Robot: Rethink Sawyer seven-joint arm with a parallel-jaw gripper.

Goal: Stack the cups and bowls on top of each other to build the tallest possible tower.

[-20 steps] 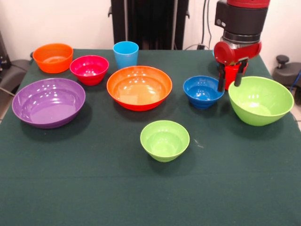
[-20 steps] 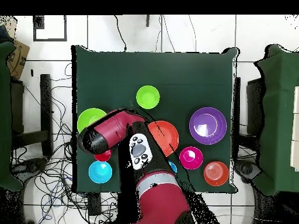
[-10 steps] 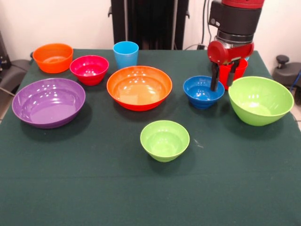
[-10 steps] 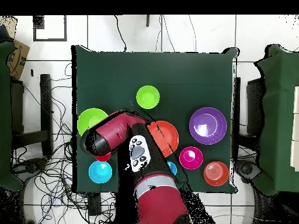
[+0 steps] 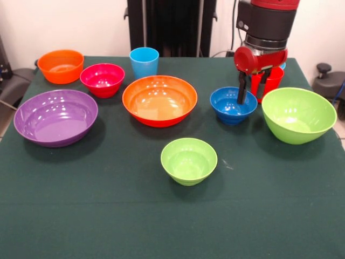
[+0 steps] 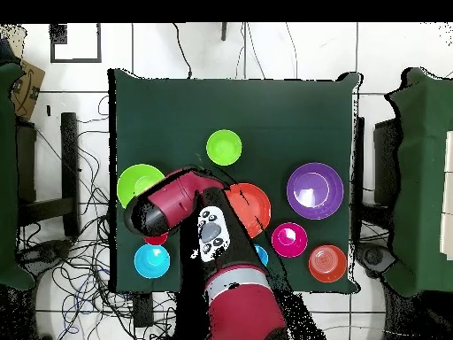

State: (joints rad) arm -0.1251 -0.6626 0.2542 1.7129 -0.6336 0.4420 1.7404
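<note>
The dark blue bowl (image 5: 233,105) sits on the green worktop (image 5: 108,205) between the big orange bowl (image 5: 159,100) and the big lime bowl (image 5: 298,114). The hand (image 5: 252,89) hangs at its right rim, one finger (image 5: 242,88) over the bowl's inside edge and the other outside toward the red cup (image 5: 268,82); the fingers stand wide apart with nothing between them.

Only the front view shows this. From overhead the arm (image 6: 172,205) covers the hand and the blue bowl entirely, and the red cup (image 6: 156,238) shows only as a sliver. The overhead view shows a light blue bowl (image 6: 151,260) near the worktop's edge; in front only a bit of it shows behind the red cup.

Nothing is stacked: purple bowl (image 5: 55,116), small orange bowl (image 5: 61,66), magenta bowl (image 5: 102,79), light blue cup (image 5: 144,61) and small lime bowl (image 5: 188,160) all stand apart. The light blue cup is mostly hidden overhead.
</note>
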